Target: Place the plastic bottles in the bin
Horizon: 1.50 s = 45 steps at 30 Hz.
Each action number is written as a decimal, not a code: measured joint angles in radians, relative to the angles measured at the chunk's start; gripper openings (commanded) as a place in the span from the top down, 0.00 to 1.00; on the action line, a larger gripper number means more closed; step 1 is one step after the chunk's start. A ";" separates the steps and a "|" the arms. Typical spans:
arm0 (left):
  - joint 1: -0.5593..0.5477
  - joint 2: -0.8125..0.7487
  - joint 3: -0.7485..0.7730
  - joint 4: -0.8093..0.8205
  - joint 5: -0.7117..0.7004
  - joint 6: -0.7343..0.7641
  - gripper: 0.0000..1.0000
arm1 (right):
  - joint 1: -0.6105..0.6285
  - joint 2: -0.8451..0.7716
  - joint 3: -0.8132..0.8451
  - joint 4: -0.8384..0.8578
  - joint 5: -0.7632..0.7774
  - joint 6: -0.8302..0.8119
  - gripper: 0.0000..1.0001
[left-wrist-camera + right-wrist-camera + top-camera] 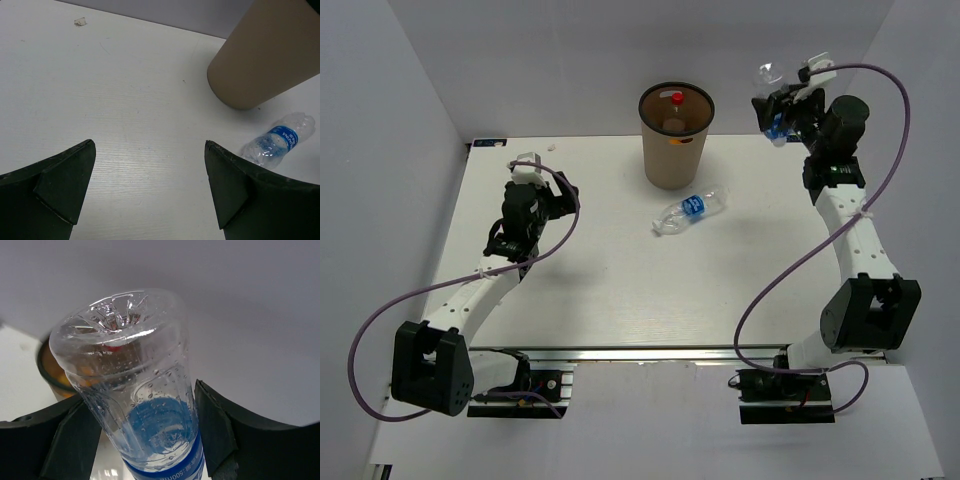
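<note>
Though clear, a blue-labelled bottle

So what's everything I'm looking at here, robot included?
bin: one, tan, dark rim, far side of table
bottle in bin: at least one, red cap showing
lying bottle: one, clear, blue label, on table near bin
held bottle: one, clear, blue label, raised right of bin
table: one, white
left gripper: one, black, open over table
right gripper: one, black, shut on held bottle
</note>
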 measured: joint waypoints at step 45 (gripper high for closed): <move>0.013 -0.021 -0.013 -0.023 -0.048 -0.019 0.02 | 0.232 0.638 0.459 0.331 -0.075 0.441 0.11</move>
